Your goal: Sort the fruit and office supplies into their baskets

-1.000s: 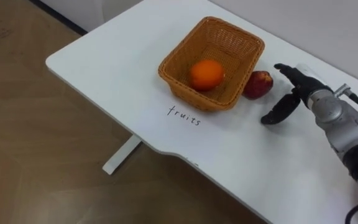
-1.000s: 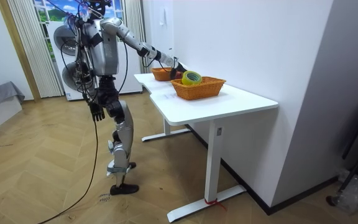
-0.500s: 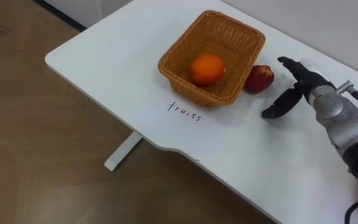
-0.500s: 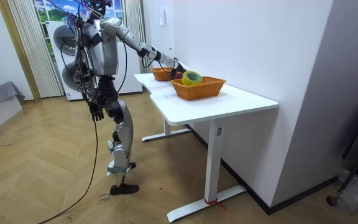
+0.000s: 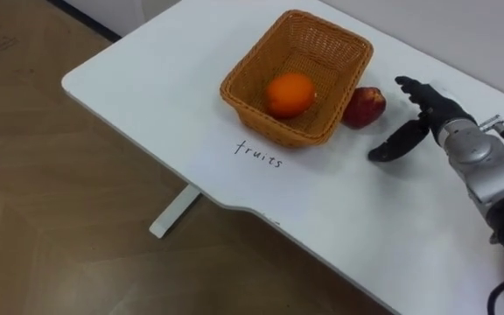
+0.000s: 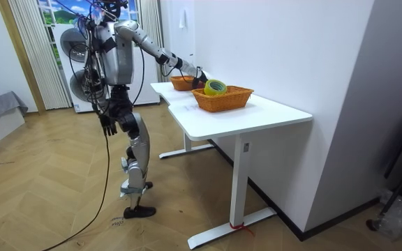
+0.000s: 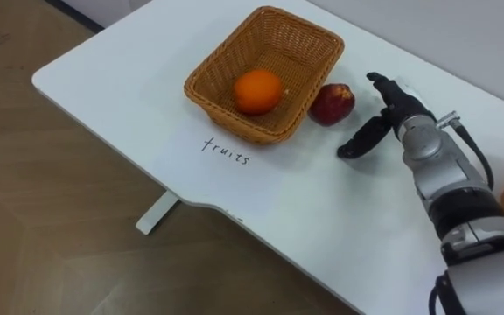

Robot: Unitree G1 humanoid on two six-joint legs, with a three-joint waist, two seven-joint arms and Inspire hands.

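Beside the wicker basket (image 5: pixel 274 129) lies a dark red apple (image 5: pixel 365 106); right hand (image 5: pixel 431 114) spread wide near it

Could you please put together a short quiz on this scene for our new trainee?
1. True or false: the apple already lies inside the fruit basket.
2. Which item lies in the fruit basket? A) an orange B) a banana C) a stapler
3. In a word, are the fingers of the right hand open or shut?

Key
1. False: the apple sits on the table just outside the basket's right side.
2. A
3. Open: the hand is beside the apple and holds nothing.
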